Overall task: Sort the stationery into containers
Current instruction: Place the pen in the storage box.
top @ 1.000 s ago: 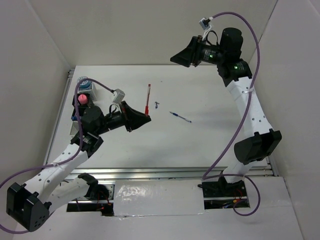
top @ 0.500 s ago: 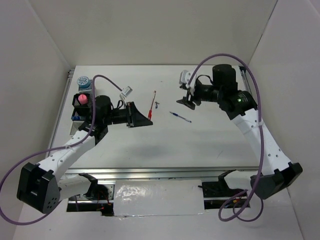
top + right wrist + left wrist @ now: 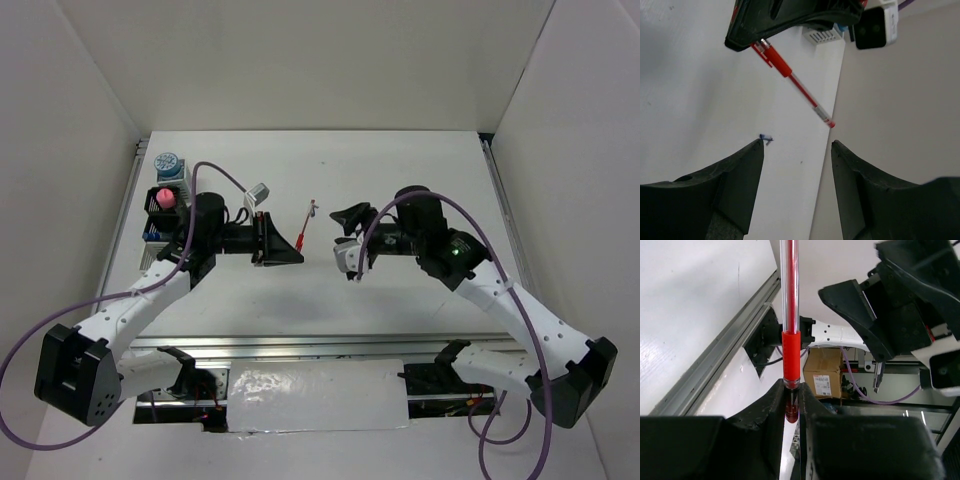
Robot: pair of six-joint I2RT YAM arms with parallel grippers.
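Observation:
My left gripper (image 3: 291, 246) is shut on the lower end of the red pen (image 3: 305, 222), which slants up and away from it. In the left wrist view the red pen (image 3: 789, 315) stands up from between the closed fingers (image 3: 767, 410). My right gripper (image 3: 345, 228) hovers open just right of the pen and faces the left gripper. In the right wrist view the red pen (image 3: 796, 86) sticks out of the left gripper (image 3: 790, 20), above my open right gripper (image 3: 797, 145). A tiny blue object (image 3: 765, 138) lies on the table. The blue pen is hidden.
The containers (image 3: 178, 186) stand in a row along the table's left edge. A round blue-white tin (image 3: 167, 162) sits in the far one, and a round pink thing (image 3: 165, 199) in the black one. White walls close in the table on three sides.
The right arm has swung down from the back right corner to the table's middle, facing the left gripper and covering the blue pen. The left gripper has kept hold of the red pen.

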